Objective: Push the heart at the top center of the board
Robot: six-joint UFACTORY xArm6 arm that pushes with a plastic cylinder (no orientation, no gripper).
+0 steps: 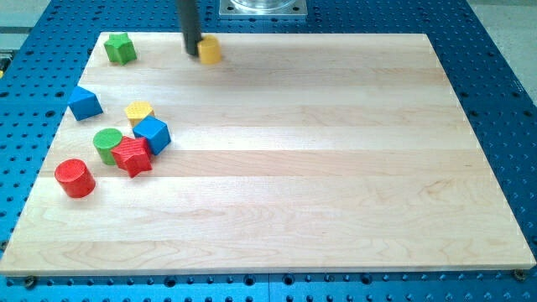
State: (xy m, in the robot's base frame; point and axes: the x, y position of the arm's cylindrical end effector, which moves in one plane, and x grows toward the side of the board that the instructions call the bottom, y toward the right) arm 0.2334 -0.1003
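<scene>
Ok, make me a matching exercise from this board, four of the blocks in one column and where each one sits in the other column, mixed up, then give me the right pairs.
Blocks:
1. green star
2. yellow heart
3. red cylinder
4. blue cube

Places:
A. right beside my tip, on its right in the view, near the board's top edge
B. farthest toward the view's bottom left of all blocks
C. top left corner of the board
D. in the left cluster, just below the yellow hexagon and beside the red star

Pairs: 1-C, 2-A, 3-B, 4-D
</scene>
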